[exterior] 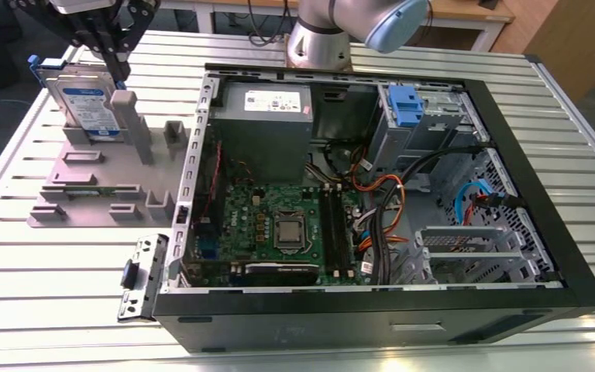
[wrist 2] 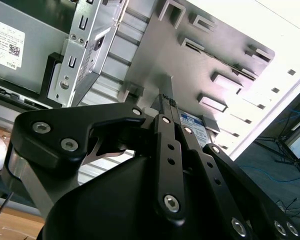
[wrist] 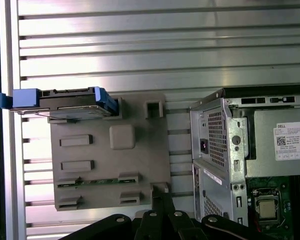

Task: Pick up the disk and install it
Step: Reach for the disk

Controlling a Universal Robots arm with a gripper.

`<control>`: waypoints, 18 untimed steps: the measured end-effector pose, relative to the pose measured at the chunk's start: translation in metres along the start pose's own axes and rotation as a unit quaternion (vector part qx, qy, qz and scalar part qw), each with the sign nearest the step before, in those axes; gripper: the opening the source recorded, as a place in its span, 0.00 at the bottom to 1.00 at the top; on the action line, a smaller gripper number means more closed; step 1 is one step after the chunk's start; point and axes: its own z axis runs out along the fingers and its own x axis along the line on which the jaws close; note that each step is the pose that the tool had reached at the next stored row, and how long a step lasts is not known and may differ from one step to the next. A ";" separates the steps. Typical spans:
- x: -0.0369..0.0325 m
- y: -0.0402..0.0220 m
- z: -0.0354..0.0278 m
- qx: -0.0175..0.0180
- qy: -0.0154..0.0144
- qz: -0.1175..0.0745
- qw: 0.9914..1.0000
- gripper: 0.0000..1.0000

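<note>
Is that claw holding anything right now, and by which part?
Nothing: the gripper, jaws shut, hovers above the disk, which stands in the grey holder.

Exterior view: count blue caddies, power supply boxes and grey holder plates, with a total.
Blue caddies: 2, the disk on the holder plate, another caddy in the computer case.
Power supply box: 1
Grey holder plate: 1
Total: 4

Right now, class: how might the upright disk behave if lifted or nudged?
The disk looks metal-bodied: probably stiff, heavyish for its size. Upright on a narrow edge in the grey holder, it might tip.
</note>
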 end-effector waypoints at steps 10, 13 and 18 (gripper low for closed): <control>0.0178 -0.0014 0.0004 0.000 0.000 0.000 1.000 0.10; 0.0184 -0.0014 0.0003 0.000 0.000 0.000 1.000 0.10; 0.0223 -0.0017 0.0003 0.000 0.000 0.000 1.000 0.10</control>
